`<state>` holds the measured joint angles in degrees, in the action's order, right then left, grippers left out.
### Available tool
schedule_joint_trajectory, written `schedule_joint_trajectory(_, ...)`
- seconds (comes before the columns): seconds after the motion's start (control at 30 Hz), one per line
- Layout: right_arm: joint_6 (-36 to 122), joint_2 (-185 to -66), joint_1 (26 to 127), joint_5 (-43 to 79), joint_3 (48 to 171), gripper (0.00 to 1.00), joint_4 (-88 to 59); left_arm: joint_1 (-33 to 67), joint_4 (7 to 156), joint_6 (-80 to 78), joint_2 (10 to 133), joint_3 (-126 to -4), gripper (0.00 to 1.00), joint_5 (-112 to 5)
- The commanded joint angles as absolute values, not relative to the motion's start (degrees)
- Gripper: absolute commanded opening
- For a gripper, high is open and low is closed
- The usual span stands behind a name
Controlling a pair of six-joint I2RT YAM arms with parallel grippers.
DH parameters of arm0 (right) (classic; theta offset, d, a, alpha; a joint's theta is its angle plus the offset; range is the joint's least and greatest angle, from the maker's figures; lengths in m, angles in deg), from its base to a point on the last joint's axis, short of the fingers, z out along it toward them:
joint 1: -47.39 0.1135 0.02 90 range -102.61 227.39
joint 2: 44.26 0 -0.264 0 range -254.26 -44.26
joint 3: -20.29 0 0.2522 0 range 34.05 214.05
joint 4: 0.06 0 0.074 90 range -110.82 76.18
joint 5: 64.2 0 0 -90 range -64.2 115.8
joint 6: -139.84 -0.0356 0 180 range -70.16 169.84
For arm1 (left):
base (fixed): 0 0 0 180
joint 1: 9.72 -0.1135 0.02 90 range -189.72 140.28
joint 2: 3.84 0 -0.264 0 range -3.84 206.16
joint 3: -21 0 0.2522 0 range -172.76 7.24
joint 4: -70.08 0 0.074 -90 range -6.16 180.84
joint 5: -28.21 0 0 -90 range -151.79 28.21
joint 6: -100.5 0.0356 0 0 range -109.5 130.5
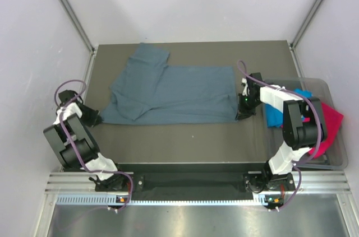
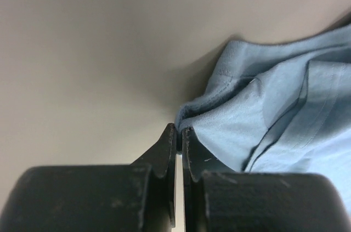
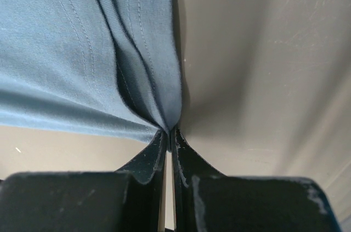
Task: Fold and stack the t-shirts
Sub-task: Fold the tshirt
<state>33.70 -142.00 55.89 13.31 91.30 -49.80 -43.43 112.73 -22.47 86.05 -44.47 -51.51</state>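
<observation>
Two arms reached across a dark surface (image 1: 185, 142), where a slate-blue t-shirt (image 1: 174, 94) lay spread out. The left hand (image 1: 96, 118) was clamped on its near left corner and the right hand (image 1: 242, 115) on its near right corner. A turquoise t-shirt (image 1: 274, 115) and a magenta t-shirt (image 1: 331, 122) sat in a clear tub (image 1: 336, 158) at the right.
</observation>
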Motion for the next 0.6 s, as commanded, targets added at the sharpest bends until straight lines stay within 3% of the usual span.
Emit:
schedule_joint_trajectory(0.0, 35.25, -141.21, 56.62, 16.57, 87.84, 0.00, -53.89, -44.52, 113.02, -21.22, 81.07, -42.25, 0.00, -59.50)
schedule_joint_trajectory(0.07, 35.52, -140.33, 56.71, 16.57, 87.58, 0.00, -54.51, -44.52, 113.90, -20.61, 79.32, -42.07, 0.04, -58.46)
schedule_joint_trajectory(0.17, 35.95, -138.22, 56.71, 17.01, 88.28, 0.16, -56.26, -44.26, 115.39, -20.43, 75.97, -42.86, 0.38, -57.84)
schedule_joint_trajectory(0.2, 36.30, -136.74, 56.71, 17.27, 89.15, 0.23, -57.22, -43.30, 116.70, -20.78, 75.44, -43.38, 0.42, -58.10)
schedule_joint_trajectory(0.23, 36.48, -136.11, 56.71, 17.71, 89.68, 0.32, -57.93, -42.77, 117.06, -21.05, 75.18, -44.00, 0.44, -57.84)
schedule_joint_trajectory(0.3, 37.18, -134.80, 56.71, 18.24, 91.78, 0.39, -59.51, -41.72, 118.38, -22.10, 75.18, -45.84, 0.49, -57.66)
schedule_joint_trajectory(0.43, 38.59, -134.44, 57.24, 18.94, 96.00, 0.43, -59.61, -39.69, 118.13, -21.32, 76.92, -49.62, 0.52, -55.91)
schedule_joint_trajectory(0.57, 41.04, -137.85, 57.50, 17.28, 100.75, 0.47, -59.08, -36.44, 113.31, -20.43, 81.14, -52.53, 0.59, -43.63)
